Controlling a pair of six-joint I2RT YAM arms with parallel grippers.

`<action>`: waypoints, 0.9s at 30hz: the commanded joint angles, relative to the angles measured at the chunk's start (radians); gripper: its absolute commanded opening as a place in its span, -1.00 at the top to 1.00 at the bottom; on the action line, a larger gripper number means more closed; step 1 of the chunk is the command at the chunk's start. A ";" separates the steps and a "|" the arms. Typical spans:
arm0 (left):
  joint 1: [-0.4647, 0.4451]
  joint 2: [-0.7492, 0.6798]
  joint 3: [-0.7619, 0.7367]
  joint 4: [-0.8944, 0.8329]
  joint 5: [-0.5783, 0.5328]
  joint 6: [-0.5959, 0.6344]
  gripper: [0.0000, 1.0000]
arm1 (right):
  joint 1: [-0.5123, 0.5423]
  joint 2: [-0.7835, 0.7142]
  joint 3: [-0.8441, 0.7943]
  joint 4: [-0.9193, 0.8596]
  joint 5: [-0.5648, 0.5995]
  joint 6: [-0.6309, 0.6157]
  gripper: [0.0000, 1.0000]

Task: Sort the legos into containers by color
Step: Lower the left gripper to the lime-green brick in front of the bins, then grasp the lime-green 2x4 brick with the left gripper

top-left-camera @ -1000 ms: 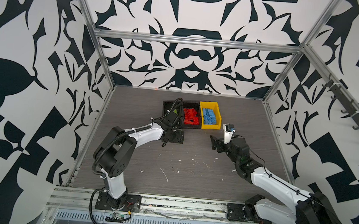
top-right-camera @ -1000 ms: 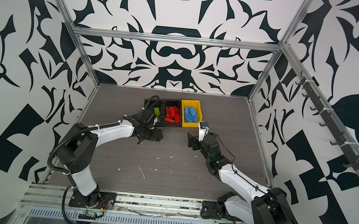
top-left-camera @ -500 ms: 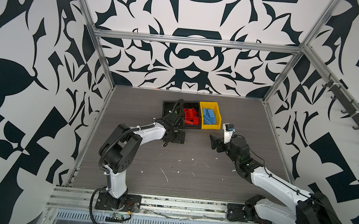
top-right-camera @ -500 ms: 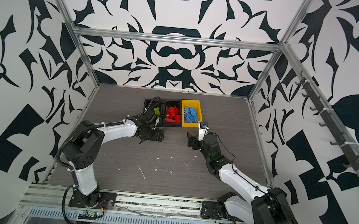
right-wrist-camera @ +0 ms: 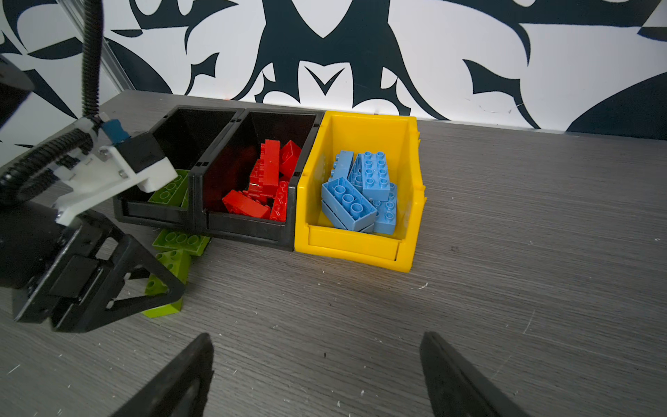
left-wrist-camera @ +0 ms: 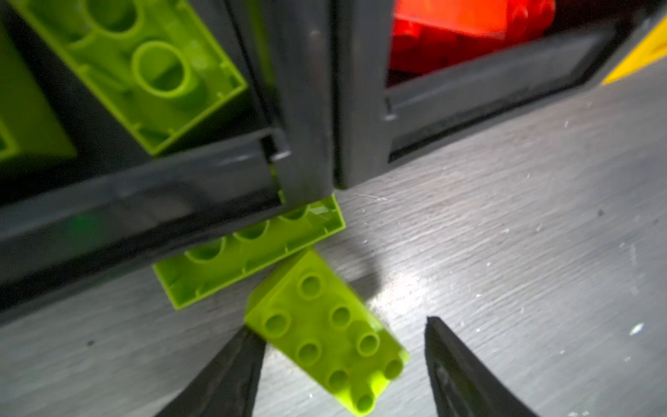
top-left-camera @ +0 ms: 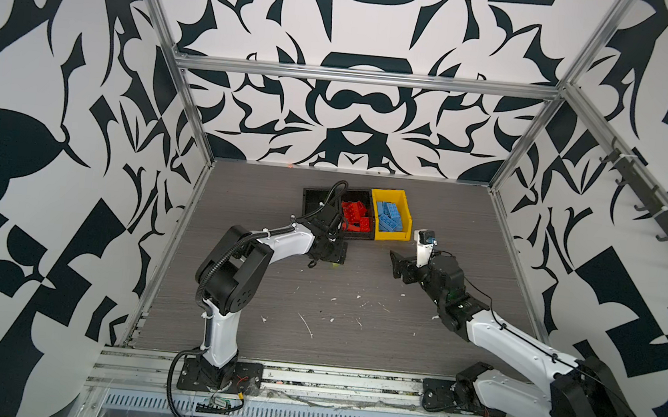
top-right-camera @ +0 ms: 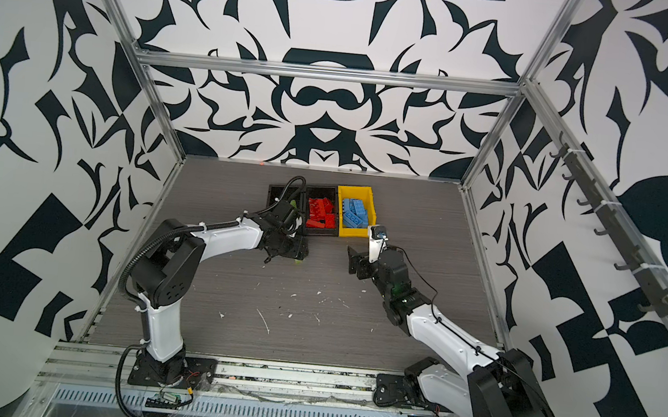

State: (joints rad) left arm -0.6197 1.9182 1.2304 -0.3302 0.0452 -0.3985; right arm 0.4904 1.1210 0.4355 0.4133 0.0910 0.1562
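A lime green lego (left-wrist-camera: 325, 335) lies studs up on the table between the fingers of my left gripper (left-wrist-camera: 339, 325). The jaws are open: one finger (left-wrist-camera: 245, 361) touches its corner and the other stands apart. A second green lego (left-wrist-camera: 245, 252) lies underside up against the left black container (right-wrist-camera: 151, 213), partly hidden by its front. That container holds more green legos (right-wrist-camera: 169, 191). The middle black container (right-wrist-camera: 249, 231) holds red legos (right-wrist-camera: 267, 180), and the yellow container (right-wrist-camera: 353, 249) holds blue legos (right-wrist-camera: 361, 191). My right gripper (right-wrist-camera: 317, 335) hovers open and empty in front of the containers.
In both top views the three containers stand in a row at the back middle of the grey table (top-left-camera: 353, 336), with my left gripper (top-left-camera: 329, 259) just in front of them and my right gripper (top-right-camera: 354, 261) to the right. Small white flecks (top-left-camera: 306, 326) dot the table.
My left gripper's jaws have narrowed around the green lego on the table, and the left arm has shifted slightly. The right arm has not moved.
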 commanded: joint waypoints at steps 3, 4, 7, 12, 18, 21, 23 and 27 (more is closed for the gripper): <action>-0.030 0.013 0.018 -0.044 -0.052 0.047 -0.24 | -0.002 -0.003 0.040 0.012 -0.005 0.011 -0.83; -0.038 0.014 0.020 -0.052 -0.068 0.053 -0.24 | -0.002 -0.002 0.040 0.012 -0.008 0.011 -0.83; -0.055 0.023 0.039 -0.098 -0.124 0.072 -0.18 | -0.002 -0.001 0.040 0.012 -0.008 0.011 -0.83; -0.058 0.010 0.035 -0.133 -0.166 0.082 -0.12 | -0.001 0.000 0.040 0.012 -0.010 0.011 -0.83; -0.057 -0.032 0.011 -0.137 -0.195 0.086 0.02 | -0.001 0.004 0.042 0.014 -0.013 0.011 -0.83; -0.057 -0.041 0.007 -0.140 -0.207 0.086 0.15 | -0.001 0.007 0.044 0.013 -0.014 0.011 -0.83; -0.057 -0.044 0.005 -0.146 -0.211 0.084 0.21 | -0.001 0.005 0.042 0.012 -0.014 0.011 -0.83; -0.055 -0.065 -0.025 -0.146 -0.208 0.070 0.31 | -0.002 0.005 0.044 0.011 -0.016 0.012 -0.83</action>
State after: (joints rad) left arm -0.6785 1.8950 1.2350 -0.4480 -0.1501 -0.3172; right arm 0.4904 1.1213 0.4400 0.4114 0.0818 0.1562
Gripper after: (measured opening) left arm 0.364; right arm 0.916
